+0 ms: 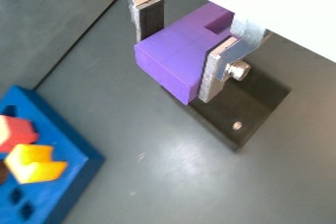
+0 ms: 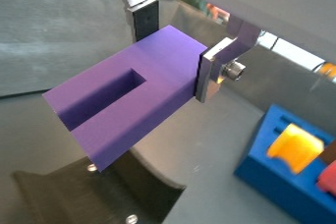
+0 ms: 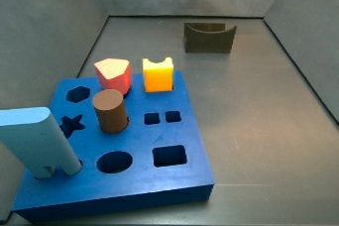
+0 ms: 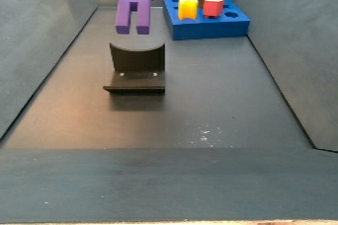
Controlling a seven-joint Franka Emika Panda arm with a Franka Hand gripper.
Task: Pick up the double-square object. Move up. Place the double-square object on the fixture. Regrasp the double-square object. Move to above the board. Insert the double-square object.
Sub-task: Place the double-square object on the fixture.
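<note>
We see the gripper (image 1: 184, 43) closed on the purple block (image 1: 178, 59), silver fingers (image 1: 218, 69) clamping its sides | block hangs in the air above the fixture (image 4: 136, 68), prongs pointing down | blue board (image 4: 208, 21) sits well apart.

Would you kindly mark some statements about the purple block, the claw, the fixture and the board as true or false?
1. The claw is shut on the double-square object. True.
2. The double-square object rests in the fixture. False: it hangs above the fixture, held in the air, in a side view.
3. The two small square holes in the board are empty. True.
4. The fixture stands on the board. False: it stands on the dark floor, apart from the board.
5. The double-square object's prongs point downward in a side view. True.
</note>
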